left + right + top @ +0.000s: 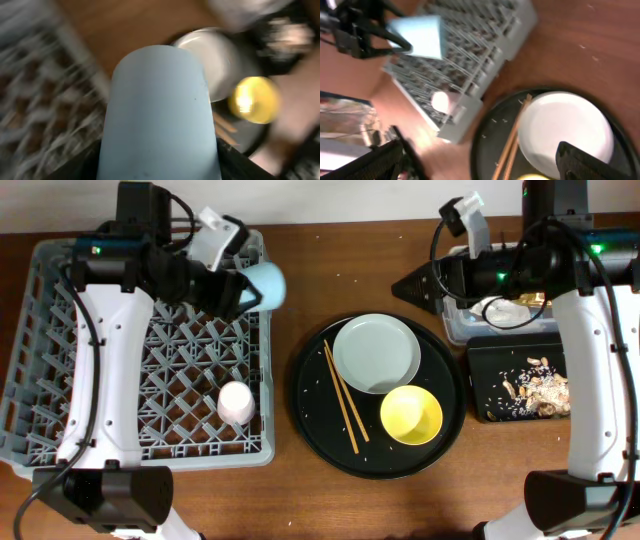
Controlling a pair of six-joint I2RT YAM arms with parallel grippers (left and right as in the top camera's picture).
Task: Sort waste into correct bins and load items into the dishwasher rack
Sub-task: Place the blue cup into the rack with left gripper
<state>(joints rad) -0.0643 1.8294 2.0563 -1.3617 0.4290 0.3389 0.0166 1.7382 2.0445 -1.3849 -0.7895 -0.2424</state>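
Note:
My left gripper (240, 288) is shut on the light-blue cup (268, 284), which fills the left wrist view (157, 115), at the right rim of the grey dishwasher rack (60, 360). The pink cup (236, 402) lies in the rack. The grey-green plate (376, 352), yellow bowl (411, 415) and chopsticks (343, 395) lie on the round black tray (310, 410). My right gripper (415, 285) is open and empty, left of the clear tub (455, 325) holding tissue and gold foil (530, 300). The black rectangular tray (480, 370) holds food scraps (535, 390).
The right wrist view shows the rack (485, 65), pink cup (441, 101), plate (570, 132) and chopsticks (512, 145). Bare wooden table (330, 250) lies between the rack and the tub.

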